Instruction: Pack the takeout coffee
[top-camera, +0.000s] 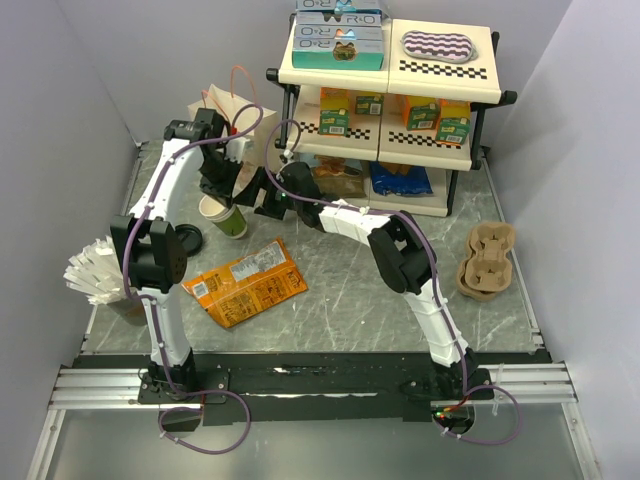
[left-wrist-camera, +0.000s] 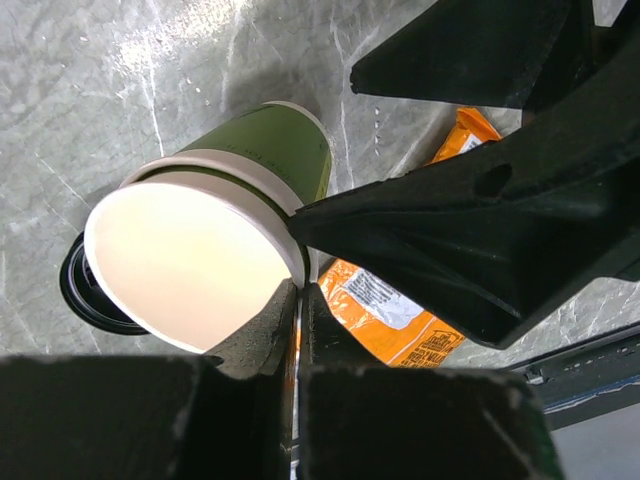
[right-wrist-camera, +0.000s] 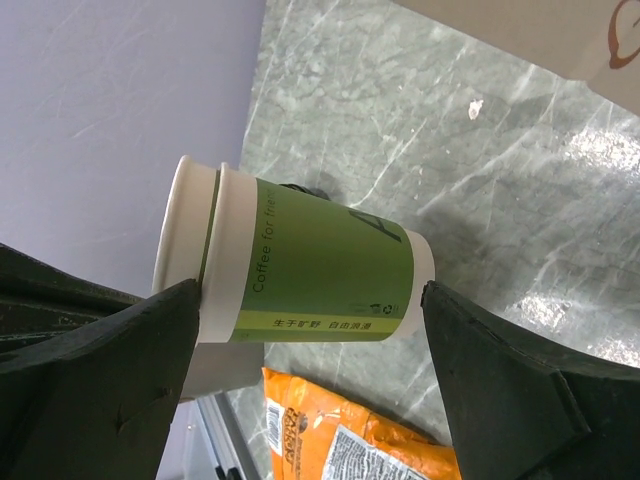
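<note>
The takeout coffee (top-camera: 187, 238) is in the left gripper. It is a lidless cup, and its loose black lid lies on the table (top-camera: 340, 300) just to the left.

The left gripper (left-wrist-camera: 321, 146) is closed and holds the lidless cup. One finger's tip sits right at the lidless cup's rim; the two fingers pinch it between them. The right gripper (right-wrist-camera: 310, 288) is spread wide and is empty, with that same lidless cup framed in its gap.

The main risk, as I judge it, is that both grippers sit at the same thin cup, so a hard squeeze here could dent it. If the open cup is shoved sideways, it could fall onto the loose lid below it. The two grippers are also close enough together that they could knock each other.

The lidless cup is thin, tapered paper with a green wall, a white rolled rim and a cream inside. A second white band under the rim suggests two nested cups, which would be light and easily dented. The lid is glossy black plastic, round with a raised edge. Nearer the arms' bases lies a flat, crinkly orange snack pouch (top-camera: 245, 283). At the back stands a pale paper bag (top-camera: 232, 105) with thin looped handles; its soft mouth could fold under a cup being lowered in.
</note>
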